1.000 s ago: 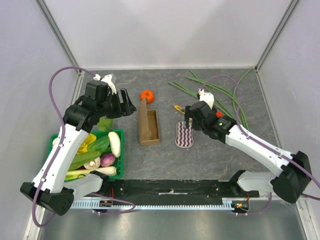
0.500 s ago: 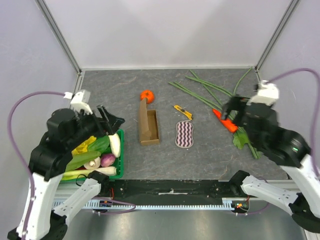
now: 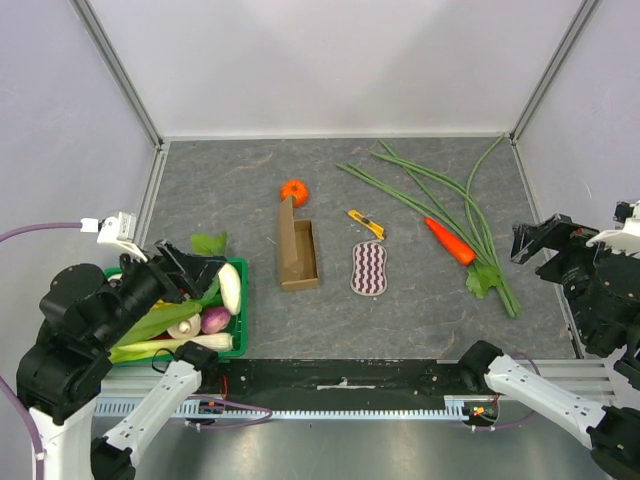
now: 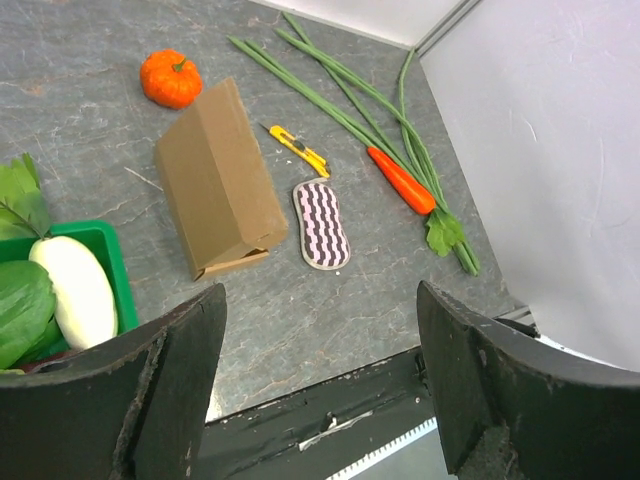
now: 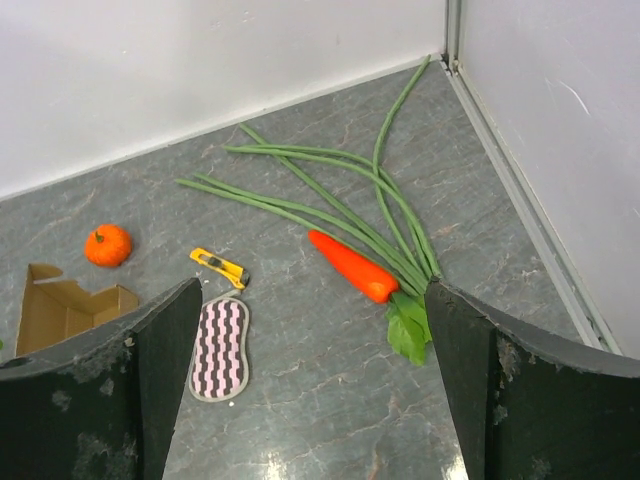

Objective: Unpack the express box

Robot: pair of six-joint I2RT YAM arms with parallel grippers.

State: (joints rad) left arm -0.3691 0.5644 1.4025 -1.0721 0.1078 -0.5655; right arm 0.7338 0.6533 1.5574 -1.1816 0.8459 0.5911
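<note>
The express box (image 3: 298, 252) is a small brown carton lying open at the middle of the table, its flap lid standing up along its left side; its inside shows only brown cardboard. It also appears in the left wrist view (image 4: 215, 185) and at the left edge of the right wrist view (image 5: 60, 310). My left gripper (image 3: 190, 272) hangs open above the green crate, far left of the box, with nothing between its fingers (image 4: 320, 292). My right gripper (image 3: 535, 240) stands open and empty (image 5: 312, 290) at the far right edge, well away from the box.
A green crate (image 3: 240, 318) of vegetables sits near left. A small pumpkin lies behind the box. A yellow utility knife (image 3: 366, 223) and a striped pad (image 3: 368, 268) lie to its right. Further right are a carrot (image 3: 450, 241) and long green stalks (image 3: 430, 185).
Both arms have pulled back from the middle of the table, the left from beside the small pumpkin to over the crate, the right from the striped pad to the right edge.
</note>
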